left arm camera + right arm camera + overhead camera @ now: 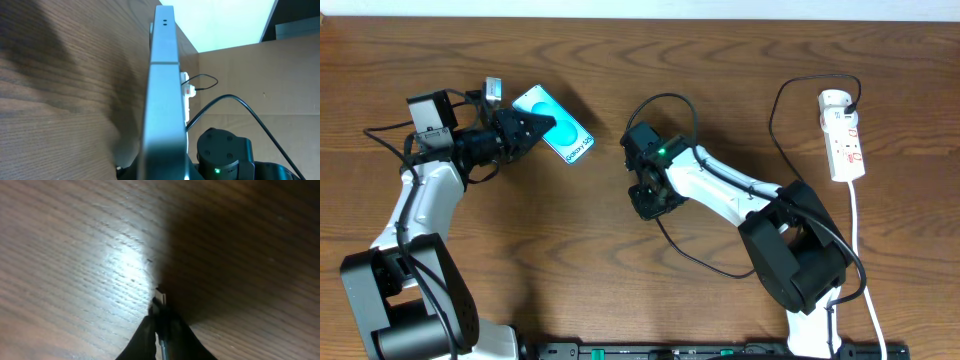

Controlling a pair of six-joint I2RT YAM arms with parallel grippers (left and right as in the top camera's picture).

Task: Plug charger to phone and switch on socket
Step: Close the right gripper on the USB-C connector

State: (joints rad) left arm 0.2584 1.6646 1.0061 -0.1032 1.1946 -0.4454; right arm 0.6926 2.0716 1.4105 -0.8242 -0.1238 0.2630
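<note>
A brown wood-grain bench [570, 250] meets a pale wall at its far edge. At left, the left pincer [538, 126] clamps the phone [568, 135], tipped on edge. At mid-bench the right pincer [650, 198] pinches the connector tip of the charger [160, 296], and the socket [845, 135] lies far right.

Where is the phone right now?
In the overhead view the phone is at upper left, clamped in the left gripper, across from the right gripper holding the charger.
</note>
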